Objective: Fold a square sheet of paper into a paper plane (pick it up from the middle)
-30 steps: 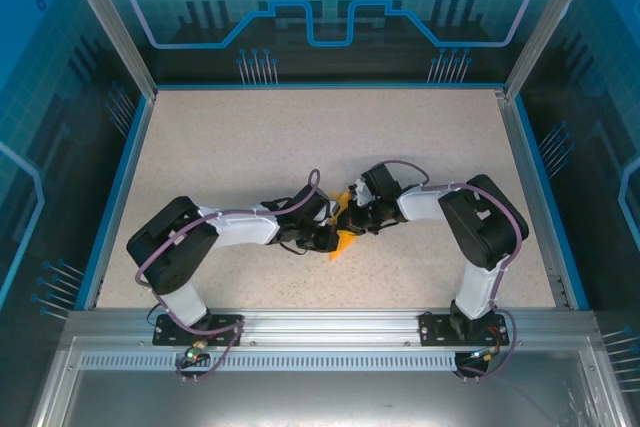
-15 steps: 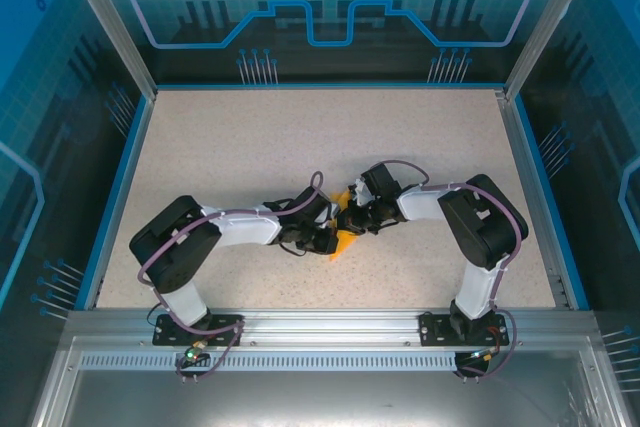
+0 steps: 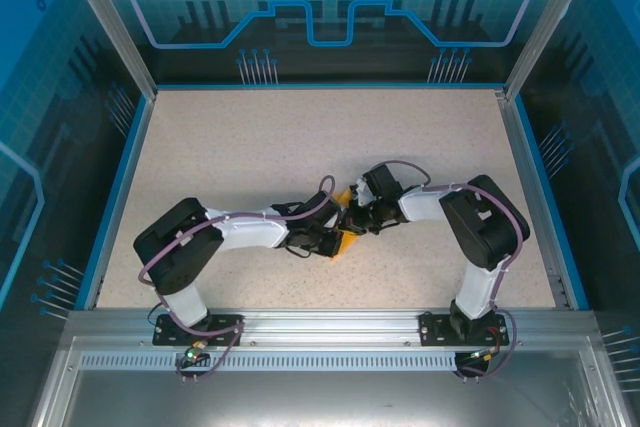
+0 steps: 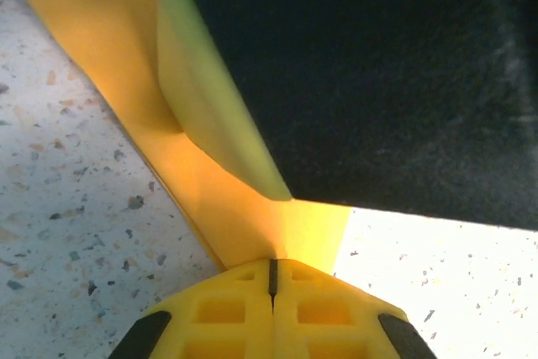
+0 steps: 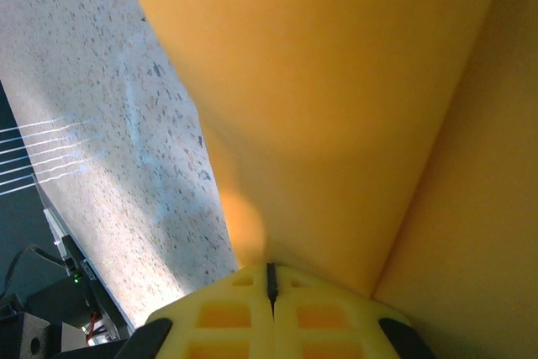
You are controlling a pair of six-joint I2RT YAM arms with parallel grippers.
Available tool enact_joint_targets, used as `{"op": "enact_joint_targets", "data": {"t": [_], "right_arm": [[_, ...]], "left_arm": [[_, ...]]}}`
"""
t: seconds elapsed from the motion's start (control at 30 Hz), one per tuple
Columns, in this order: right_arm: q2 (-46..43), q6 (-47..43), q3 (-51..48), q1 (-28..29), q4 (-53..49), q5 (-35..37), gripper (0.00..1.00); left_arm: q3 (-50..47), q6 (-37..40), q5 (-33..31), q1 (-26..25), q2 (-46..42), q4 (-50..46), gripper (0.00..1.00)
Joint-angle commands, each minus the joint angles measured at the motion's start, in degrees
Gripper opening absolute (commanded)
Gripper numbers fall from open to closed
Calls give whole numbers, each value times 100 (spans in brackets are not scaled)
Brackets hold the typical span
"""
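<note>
The square sheet of paper (image 3: 346,240), bright orange and creased into a smaller pointed shape, sits at the table's middle between both arms. My left gripper (image 3: 333,239) reaches it from the left and my right gripper (image 3: 357,221) from the right. In the left wrist view the yellow fingers are pressed together at the left gripper (image 4: 271,265) on a folded edge of the paper (image 4: 210,166). The right arm's dark body (image 4: 378,73) looms just behind. The right wrist view has the right gripper (image 5: 271,268) shut on a broad orange flap (image 5: 336,107) with a crease running up its right side.
The speckled tabletop (image 3: 300,137) is ringed by a blue rim (image 3: 120,187) and dark, blue-patterned enclosure walls. Both arm bases are bolted to the metal rail (image 3: 320,327) at the near edge. Purple cables loop over each wrist.
The left gripper has turned a little in place, and the orange tip below the grippers now looks shorter. The right arm has barely moved.
</note>
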Motion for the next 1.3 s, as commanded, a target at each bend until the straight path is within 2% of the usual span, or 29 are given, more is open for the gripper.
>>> {"op": "enact_joint_targets", "data": {"t": [0.0,0.3,0.6,0.9,1.27], "right_arm": [[-64,227,-336,-97,-255,239,6],[-479,1023,-762,61,618,-60,7],[-421,1399,-857,448,877,257,6],[-288,583,-403,201,-430,1179,6],[-220,162,-172,-318,-604,1400,6]], "left_arm": [[-435,96,-632,-27,411,-241,0],[-835,64,-661,-27,370,254,0],[-999,77,-712,-31,358,369,0],[-1018,89,-950,-27,247,40,0],[-1147,62,-942,-26,66,-23,0]]}}
